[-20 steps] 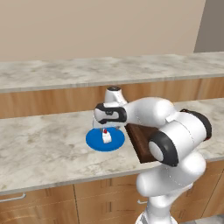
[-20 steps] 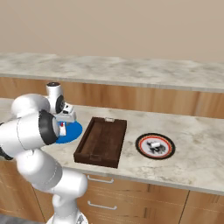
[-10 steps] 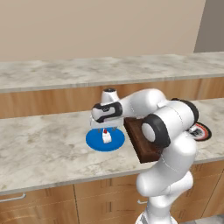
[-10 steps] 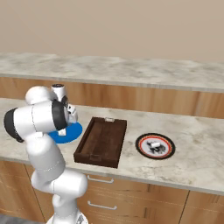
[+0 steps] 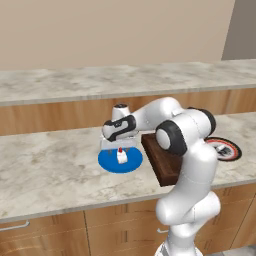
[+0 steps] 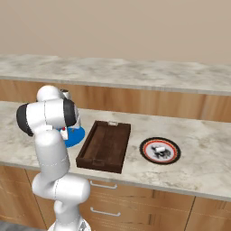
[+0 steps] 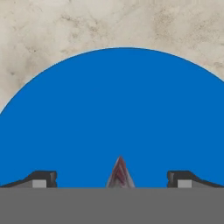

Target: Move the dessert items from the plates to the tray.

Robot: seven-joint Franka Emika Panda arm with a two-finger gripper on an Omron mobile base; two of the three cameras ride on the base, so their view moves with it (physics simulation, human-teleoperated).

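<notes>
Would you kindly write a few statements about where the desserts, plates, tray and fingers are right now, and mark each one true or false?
1. The white cake block with a red top sits on the plain bright blue round plate. True.
2. The dark brown wooden rectangular tray already holds a dessert. False: nothing lies in it.
3. The fingers are shut on the cake. False: they stand open on either side of it, above the blue plate.
4. The plain pale lump lies on the white plate with a red and dark ringed rim. True.
5. The tray lies between the two plates. True.
</notes>
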